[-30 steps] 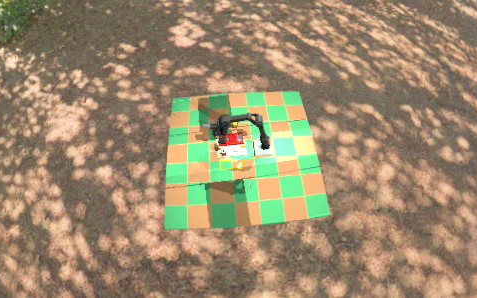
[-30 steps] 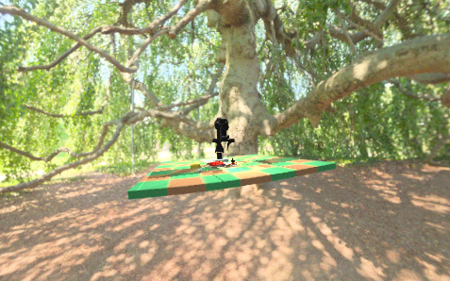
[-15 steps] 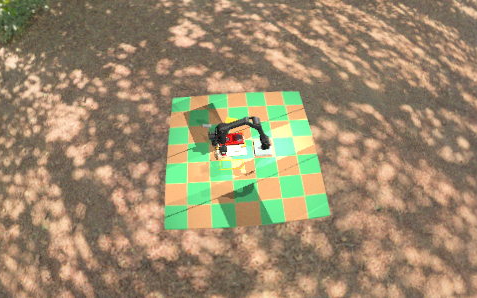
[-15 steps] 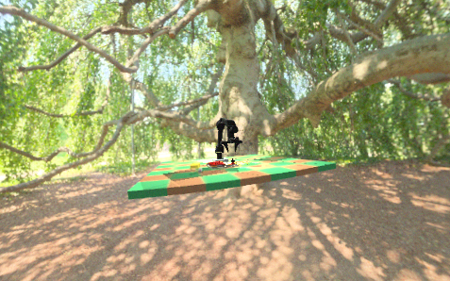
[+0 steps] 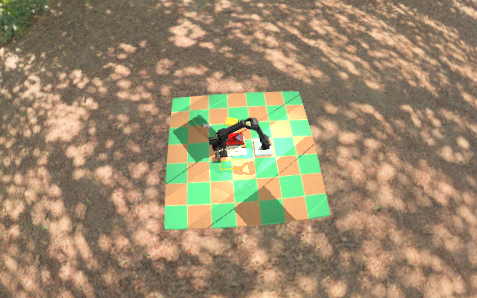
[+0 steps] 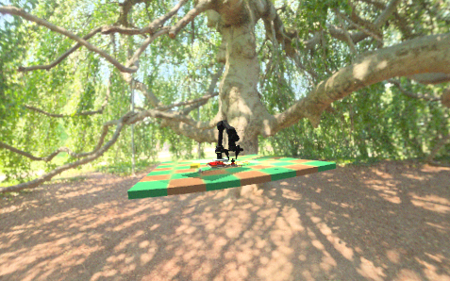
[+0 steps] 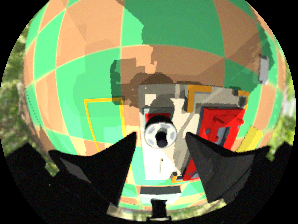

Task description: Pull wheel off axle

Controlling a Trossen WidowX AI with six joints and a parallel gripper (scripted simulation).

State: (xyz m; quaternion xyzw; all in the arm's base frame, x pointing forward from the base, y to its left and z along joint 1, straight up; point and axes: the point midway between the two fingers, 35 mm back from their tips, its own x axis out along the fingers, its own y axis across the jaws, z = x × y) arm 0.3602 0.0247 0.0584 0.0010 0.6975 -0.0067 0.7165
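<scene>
The wheel (image 7: 160, 135), with a pale spoked face and a dark centre and rim, shows between the fingertips in the wrist view, over the pale board. It is small and dark in the exterior view (image 6: 233, 162). How it sits on its axle is hard to make out. My gripper (image 7: 161, 135) (image 6: 232, 157) is open and points down above the wheel, with a gap on each side of it. The fingers look higher than the wheel. The marked area, a yellow outline (image 7: 103, 100) (image 5: 231, 169), lies beside the board, left of the wheel in the wrist view.
A red part (image 7: 218, 131) (image 5: 234, 139) stands on the board, right of the wheel in the wrist view. Beyond it are a yellow block (image 7: 251, 139) (image 5: 231, 121) and a small grey block (image 7: 263, 69). The arm's base stands on a white plate (image 5: 263, 153).
</scene>
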